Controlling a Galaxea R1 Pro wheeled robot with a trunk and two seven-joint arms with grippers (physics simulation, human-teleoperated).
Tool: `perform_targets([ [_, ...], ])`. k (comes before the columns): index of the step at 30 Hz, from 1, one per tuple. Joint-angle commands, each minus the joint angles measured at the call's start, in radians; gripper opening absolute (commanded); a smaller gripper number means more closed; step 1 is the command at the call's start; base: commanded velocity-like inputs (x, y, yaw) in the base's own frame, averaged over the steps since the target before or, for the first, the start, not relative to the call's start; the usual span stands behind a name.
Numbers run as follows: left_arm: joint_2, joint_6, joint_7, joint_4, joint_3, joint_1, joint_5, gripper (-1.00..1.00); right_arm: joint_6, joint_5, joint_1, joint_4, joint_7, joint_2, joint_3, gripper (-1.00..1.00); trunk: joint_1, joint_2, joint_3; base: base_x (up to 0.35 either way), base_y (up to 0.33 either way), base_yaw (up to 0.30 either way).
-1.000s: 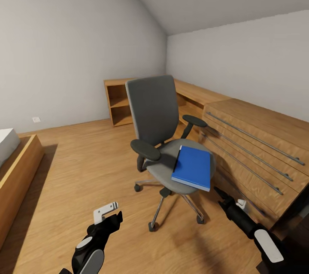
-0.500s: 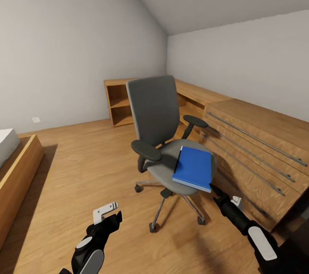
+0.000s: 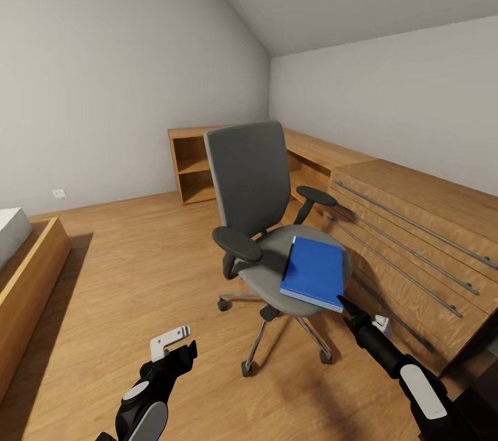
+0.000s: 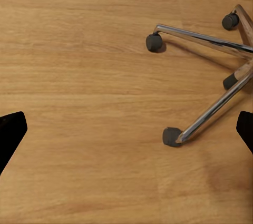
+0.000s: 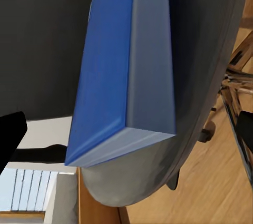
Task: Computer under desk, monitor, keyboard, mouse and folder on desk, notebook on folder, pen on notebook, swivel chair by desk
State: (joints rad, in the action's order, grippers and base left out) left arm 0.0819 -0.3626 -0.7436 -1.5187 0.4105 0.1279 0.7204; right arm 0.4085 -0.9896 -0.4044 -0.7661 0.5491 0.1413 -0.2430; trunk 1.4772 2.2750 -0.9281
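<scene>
Head view: folder (image 3: 313, 274) lies lengthwise toward chair back (image 3: 250, 175).

One swivel chair (image 3: 266, 220) stands on the floor, with two black armrests and one blue folder (image 3: 313, 273) on its seat. Two robot arms reach in, each ending in one tool: the left tool (image 3: 171, 346) and the right tool (image 3: 360, 316). One wooden drawer unit (image 3: 415, 254) shows four long rail handles.
</scene>
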Motion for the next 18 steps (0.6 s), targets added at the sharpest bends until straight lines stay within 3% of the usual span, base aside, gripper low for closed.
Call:
perform_targets([
  [1, 0.001, -0.002, -0.008, -0.001, 0.002, 0.001, 0.005, 1.0, 0.009, -0.007, -0.001, 0.0, 0.001, 0.0, -0.002, 1.0, 0.0, 0.0, -0.001, 0.0, 0.0, 0.0],
  [18, 0.001, -0.002, -0.008, -0.001, 0.003, 0.001, 0.004, 1.0, 0.009, -0.007, -0.001, 0.005, -0.006, 0.0, -0.002, 1.0, 0.0, 0.0, -0.001, 0.0, 0.0, 0.0],
])
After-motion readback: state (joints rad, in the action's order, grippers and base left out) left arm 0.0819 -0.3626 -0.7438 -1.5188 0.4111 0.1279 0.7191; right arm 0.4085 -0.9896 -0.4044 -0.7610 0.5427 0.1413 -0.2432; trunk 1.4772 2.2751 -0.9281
